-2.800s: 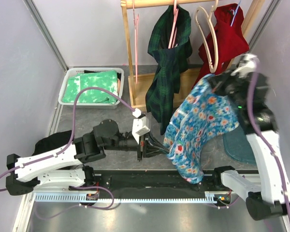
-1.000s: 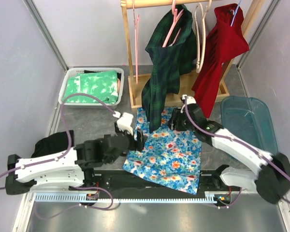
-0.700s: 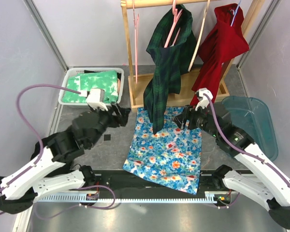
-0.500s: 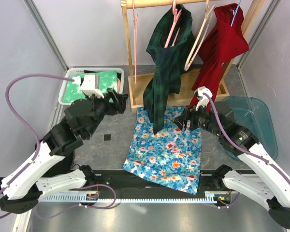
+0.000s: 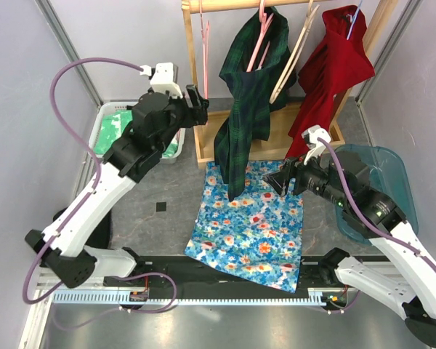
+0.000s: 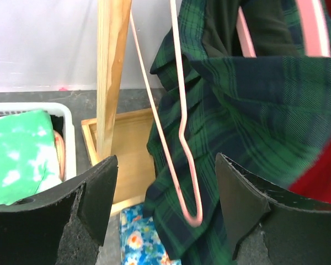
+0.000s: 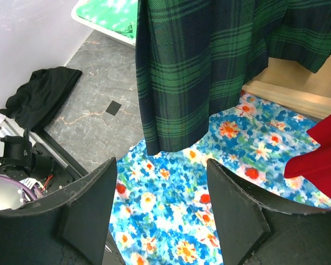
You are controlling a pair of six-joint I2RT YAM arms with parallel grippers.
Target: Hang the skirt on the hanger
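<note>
Left arm raised toward the wooden rack. Left jaws released, spread wide, nothing between them. In the left wrist view they frame an empty pink hanger that hangs just beside the rack post, with a plaid garment to its right.

Right arm above the worktop. Right jaws released too, gripping nothing.

Floral skirt lies spread flat on the worktop, below the hem of the plaid garment and in front of the rack base. It is not on any hanger. The right wrist view looks down on its far part.
</note>
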